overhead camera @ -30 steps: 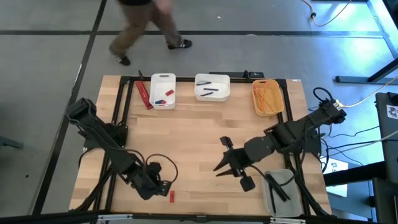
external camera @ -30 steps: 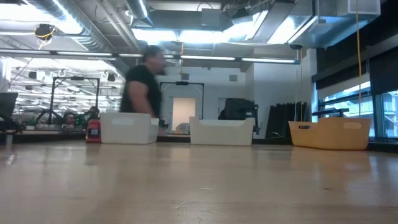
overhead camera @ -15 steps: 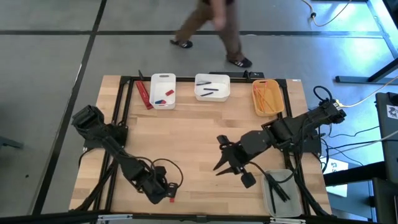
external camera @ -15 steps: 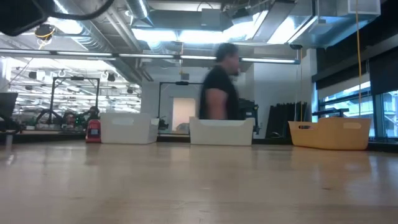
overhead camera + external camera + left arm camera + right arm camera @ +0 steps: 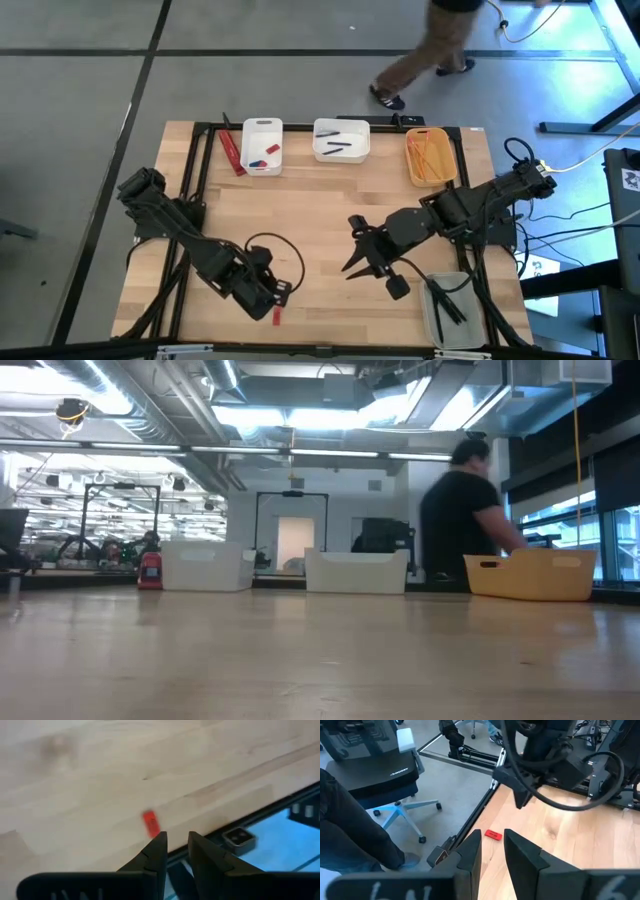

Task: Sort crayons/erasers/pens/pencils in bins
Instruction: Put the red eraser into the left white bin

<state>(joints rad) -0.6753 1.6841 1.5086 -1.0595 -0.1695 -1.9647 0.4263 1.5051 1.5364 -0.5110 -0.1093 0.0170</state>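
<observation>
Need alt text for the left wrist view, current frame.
The left gripper, fingers slightly apart and empty, hangs well above a small red eraser lying on the wooden table near its edge. A black frame rail borders that edge.

Some lettering is legible; the grey chair's [image 5: 380, 765] small print reads "HUSKY".

Person [image 5: 430, 55] beyond the counter [image 5: 320, 215]: upper body cut off by the high view's top edge, motion-blurred in the low view. Grey bin [image 5: 448, 310] beside the right pincer [image 5: 360, 262]: a few black pens or markers. Left pincer [image 5: 278, 297]: fingertips indistinct from above.
</observation>
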